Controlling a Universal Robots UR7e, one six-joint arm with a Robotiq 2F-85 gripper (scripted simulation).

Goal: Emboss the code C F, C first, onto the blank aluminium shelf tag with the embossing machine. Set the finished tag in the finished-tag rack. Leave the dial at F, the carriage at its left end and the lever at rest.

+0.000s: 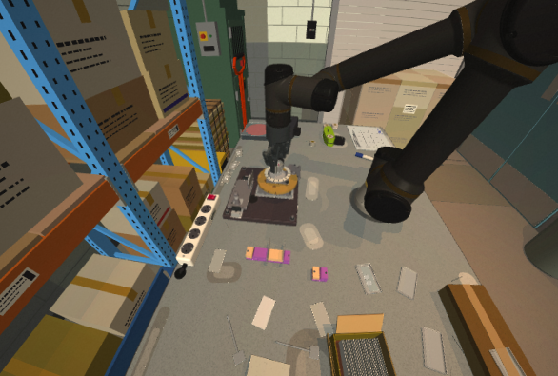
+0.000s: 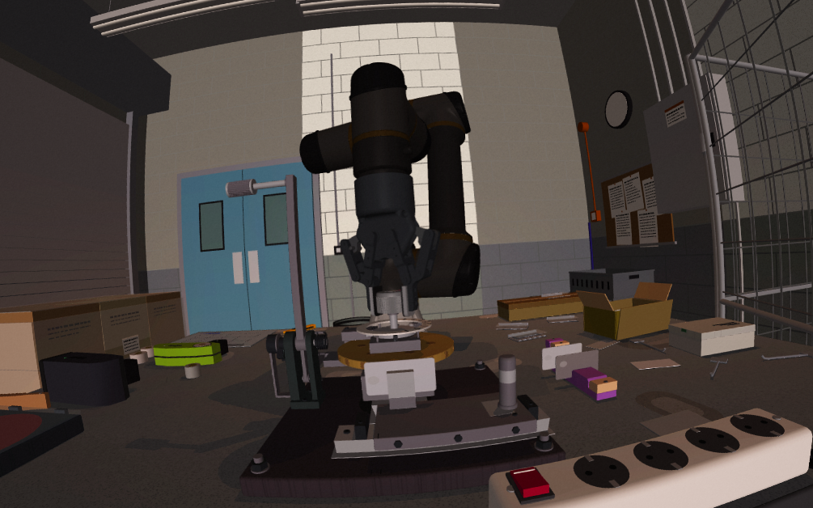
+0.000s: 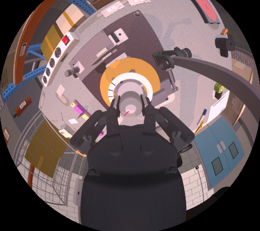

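The embossing machine (image 1: 263,195) sits on a dark base plate at mid-table, with an orange dial disc (image 1: 277,181) and a white lettered ring under a knurled dial knob (image 3: 130,103). I grip that knob from straight above with my gripper (image 3: 131,108) closed around it (image 2: 389,297). The long lever (image 2: 295,253) stands upright at the machine's side, its knurled handle (image 2: 242,187) high in the air. The carriage (image 2: 398,382) with its grey post handle (image 2: 507,373) lies below the dial. A purple and orange rack (image 1: 268,255) lies nearer on the table.
Behind the machine lie a green tape dispenser (image 1: 328,134), a printed sheet (image 1: 369,137) and stacked cartons. A white power strip (image 1: 199,228) runs along the table's left edge beside blue shelving (image 1: 95,147). Loose metal tags (image 1: 367,278) and an open carton (image 1: 359,345) are scattered in the foreground.
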